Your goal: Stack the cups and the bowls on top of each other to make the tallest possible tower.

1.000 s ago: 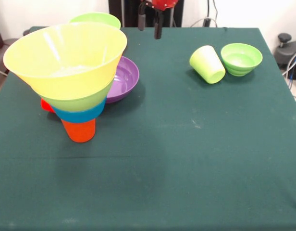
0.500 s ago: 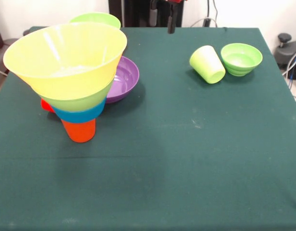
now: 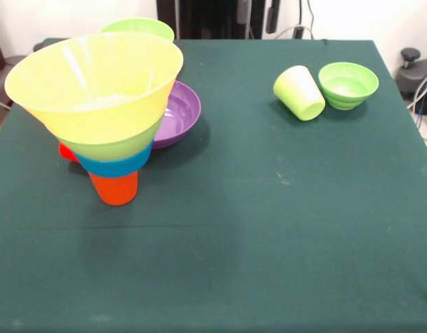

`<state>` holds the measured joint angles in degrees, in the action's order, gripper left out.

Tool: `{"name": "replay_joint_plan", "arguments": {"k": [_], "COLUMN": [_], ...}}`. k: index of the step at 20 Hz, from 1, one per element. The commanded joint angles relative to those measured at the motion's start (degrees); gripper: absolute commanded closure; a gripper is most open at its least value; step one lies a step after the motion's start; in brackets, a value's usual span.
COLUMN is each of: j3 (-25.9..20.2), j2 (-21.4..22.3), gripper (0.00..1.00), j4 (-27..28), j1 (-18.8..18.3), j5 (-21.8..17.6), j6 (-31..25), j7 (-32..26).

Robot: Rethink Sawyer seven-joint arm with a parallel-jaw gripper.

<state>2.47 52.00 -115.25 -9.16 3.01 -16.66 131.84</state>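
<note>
The tower stands at the left: an upright orange cup (image 3: 115, 188) carries a blue bowl (image 3: 116, 166), a lime green bowl (image 3: 111, 148) and the large yellow bowl (image 3: 96, 83). A bit of the red cup (image 3: 66, 150) shows behind it. The purple bowl (image 3: 180, 111) sits just right of the tower, and a lime green bowl (image 3: 141, 27) sits behind. A lime green cup (image 3: 300, 92) lies tilted beside a small lime green bowl (image 3: 349, 84) at the right. My gripper (image 3: 258, 15) is open and empty at the top edge, high above the table. The magenta bowl is out of view.
The green cloth table (image 3: 269, 229) spans the view. The robot's black pedestal (image 3: 199, 17) is at the far side. Cables and a dark object (image 3: 416, 73) lie beyond the right edge.
My gripper has moved to the right along the far edge and risen, so only its tips show now. The cups and bowls have not moved.
</note>
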Motion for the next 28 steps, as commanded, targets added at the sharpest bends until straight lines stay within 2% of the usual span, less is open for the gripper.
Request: {"name": "replay_joint_plan", "arguments": {"k": [1,4,11,22,28], "j3": [-3.9,-3.0,-1.7,-1.6,-3.1], "j2": [-5.3,-7.4,-9.1,-12.3,-12.5], "gripper": [0.00,0.00,0.00,0.00,0.00], "j4": [0.3,1.2,3.2,5.5,4.7], "j1": [3.7,5.6,8.8,8.1,5.3], "j5": [1.2,2.0,4.1,5.2,4.3], "j6": [-3.5,-1.2,-0.7,1.9,3.3], "j7": [6.7,8.1,9.2,7.7,5.7]}}
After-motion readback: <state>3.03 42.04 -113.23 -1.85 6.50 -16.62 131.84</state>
